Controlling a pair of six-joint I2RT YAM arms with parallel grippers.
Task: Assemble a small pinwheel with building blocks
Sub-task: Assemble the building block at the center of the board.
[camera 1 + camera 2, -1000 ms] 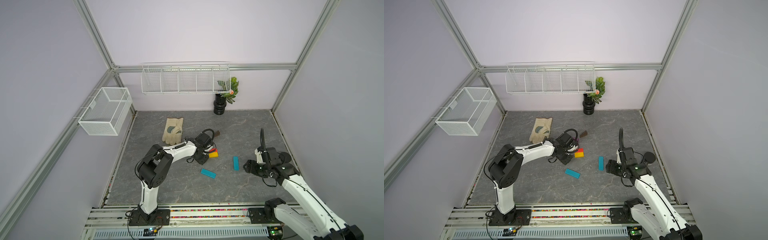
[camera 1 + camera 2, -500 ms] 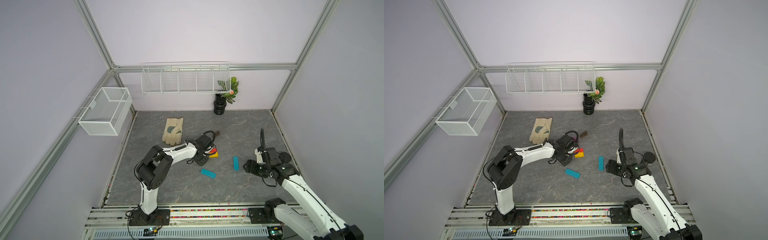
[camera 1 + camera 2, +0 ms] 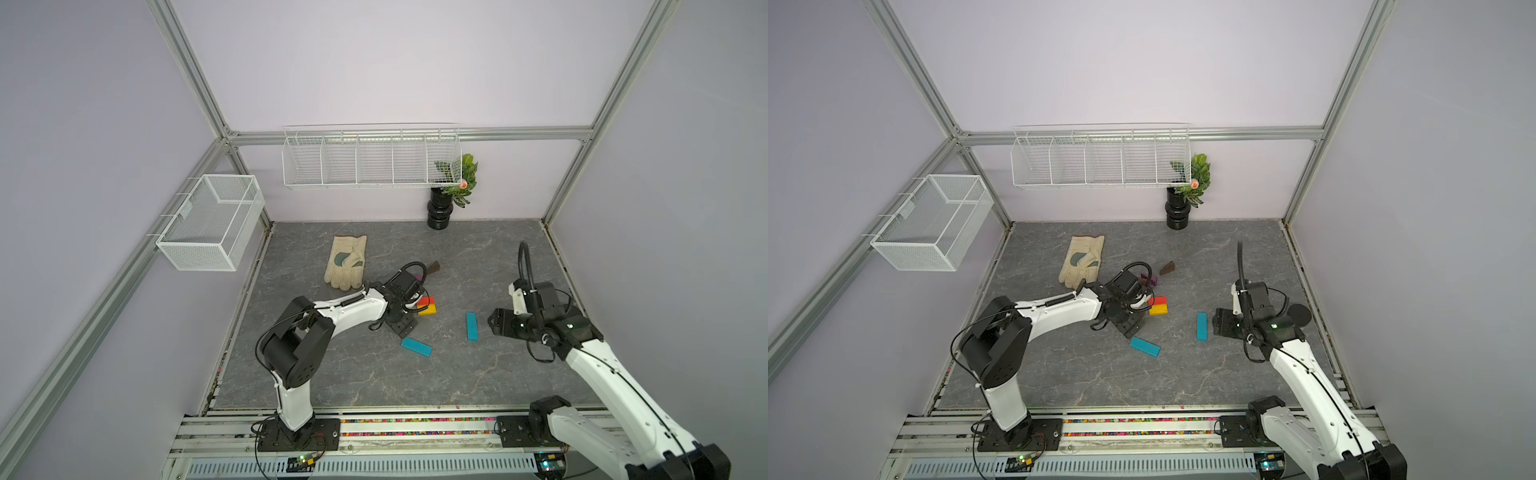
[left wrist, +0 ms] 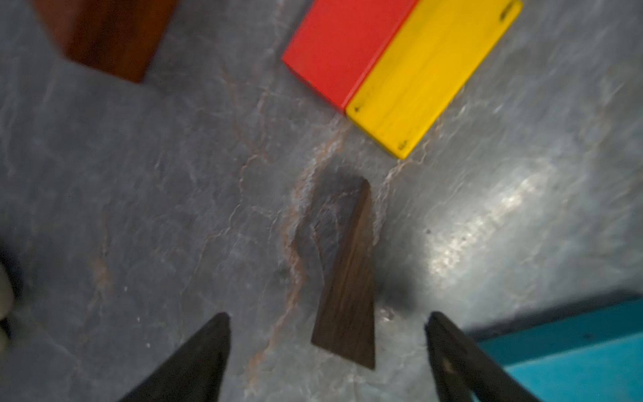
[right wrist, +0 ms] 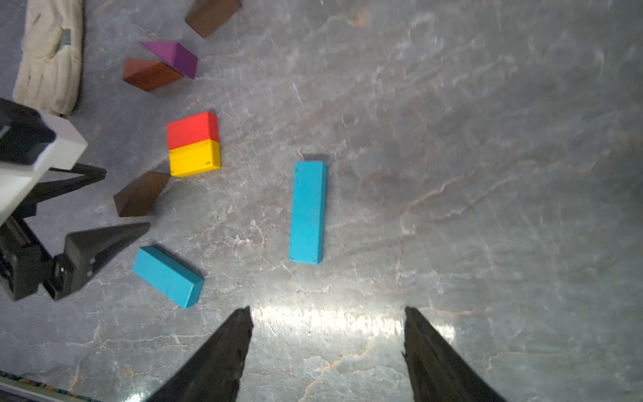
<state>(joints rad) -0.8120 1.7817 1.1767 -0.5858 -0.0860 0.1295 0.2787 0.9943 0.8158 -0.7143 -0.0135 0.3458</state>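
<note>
My left claw [image 4: 327, 314] is spread wide, low over the grey tabletop [image 3: 374, 374], with a dark wedge [image 4: 348, 285] lying loose between its fingers, touching neither. Just beyond it the red block [image 4: 344, 45] and yellow block [image 4: 428, 76] sit pressed side by side. My right claw [image 5: 327, 308] is open as well, holding nothing, near a teal bar [image 5: 308, 212]. Against the back wall a black vase [image 3: 439, 212] holds a green plant [image 3: 461, 183], just beside the wire rack [image 3: 370, 160]. A wire basket [image 3: 212, 222] hangs on the side wall.
</note>
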